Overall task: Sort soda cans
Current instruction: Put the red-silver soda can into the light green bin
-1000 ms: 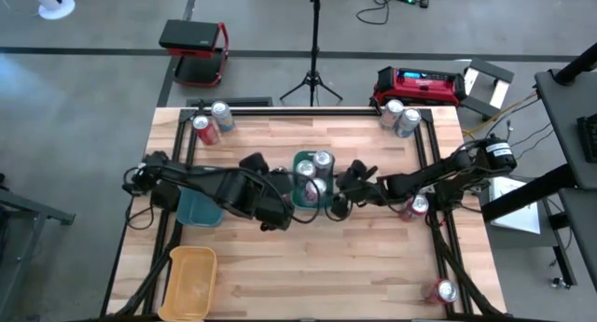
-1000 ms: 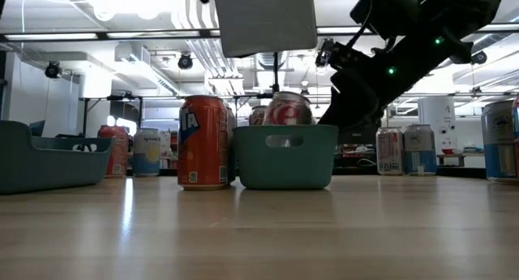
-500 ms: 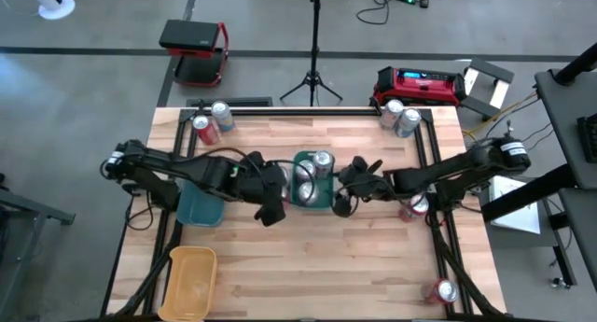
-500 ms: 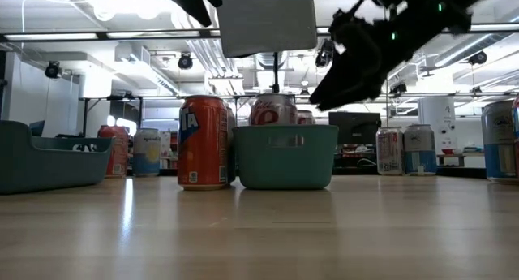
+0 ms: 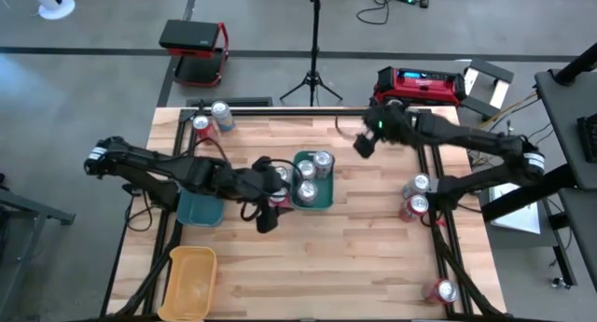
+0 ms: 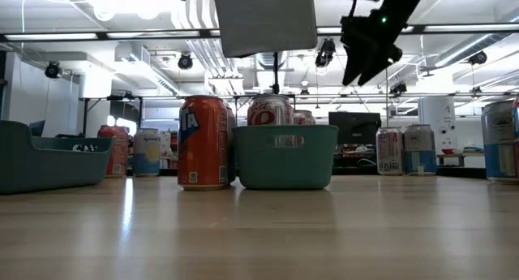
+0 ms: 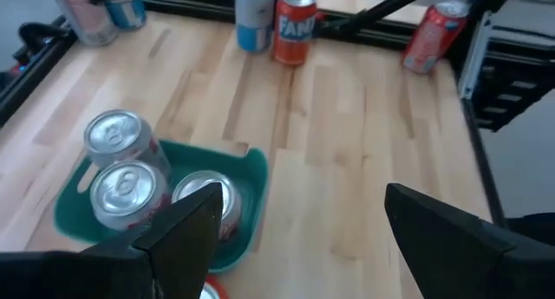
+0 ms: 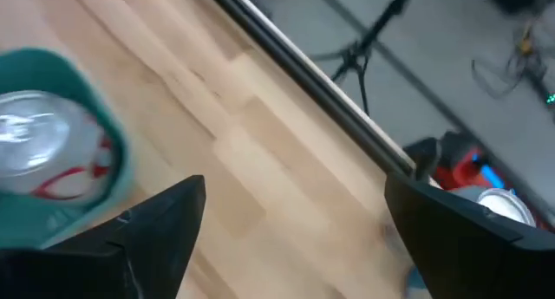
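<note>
A green tray (image 5: pixel 328 201) at the table's middle holds three silver-topped soda cans (image 7: pixel 114 191). An orange can (image 6: pixel 203 142) stands on the table against the tray's left side. My left gripper (image 7: pixel 299 204) hovers open above that can, its fingers spread wide and touching nothing. My right gripper (image 5: pixel 362 145) is open too, raised high over the far right part of the table (image 6: pixel 361 69). More cans stand at the far left (image 5: pixel 201 129), at the right edge (image 5: pixel 418 184) and in the near right corner (image 5: pixel 440 290).
A dark teal tray (image 5: pixel 199 210) sits at the left and a yellow tray (image 5: pixel 189 277) at the near left corner. Black rails (image 5: pixel 280 110) run along the table's far edge and sides. Bare wood lies between the green tray and the near edge.
My right gripper has left the green tray's right side. It has risen high and swung toward the far right corner. My left gripper has drawn back a little toward the table's left edge. The orange can has not moved.
</note>
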Controlling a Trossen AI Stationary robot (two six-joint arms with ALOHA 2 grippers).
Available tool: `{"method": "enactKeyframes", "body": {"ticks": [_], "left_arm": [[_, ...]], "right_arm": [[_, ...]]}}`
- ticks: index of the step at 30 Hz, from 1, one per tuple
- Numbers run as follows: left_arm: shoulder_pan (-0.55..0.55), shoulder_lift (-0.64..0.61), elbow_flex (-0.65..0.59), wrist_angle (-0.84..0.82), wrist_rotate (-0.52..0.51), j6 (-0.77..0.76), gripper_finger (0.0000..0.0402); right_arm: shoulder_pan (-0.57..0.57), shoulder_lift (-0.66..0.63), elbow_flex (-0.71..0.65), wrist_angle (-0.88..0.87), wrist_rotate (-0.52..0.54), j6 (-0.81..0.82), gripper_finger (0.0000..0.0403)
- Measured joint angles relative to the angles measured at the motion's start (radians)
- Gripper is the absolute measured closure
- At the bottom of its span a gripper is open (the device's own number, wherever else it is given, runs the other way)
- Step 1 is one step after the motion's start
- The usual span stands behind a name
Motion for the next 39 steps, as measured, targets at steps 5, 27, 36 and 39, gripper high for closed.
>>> {"method": "enactKeyframes", "body": {"ticks": [5, 27, 36, 39], "left_arm": [[0.001, -0.047, -0.113, 0.093, -0.003, -0.01, 0.0096], [-0.112, -0.063, -0.295, 0.301, -0.027, -0.09, 0.0096], [-0.138, -0.063, -0.392, 0.609, -0.051, -0.039, 0.0096], [-0.141, -0.063, -0.413, 0.638, -0.049, -0.038, 0.0096]], "right_arm": [[-0.184, 0.093, 0.087, -0.068, -0.057, -0.108, 0.0048], [-0.578, 0.293, 0.121, -0.049, -0.174, -0.183, 0.0035], [-0.65, 0.337, 0.12, -0.047, -0.198, -0.134, 0.0034], [-0.649, 0.382, 0.118, -0.048, -0.217, -0.123, 0.0034]]}}
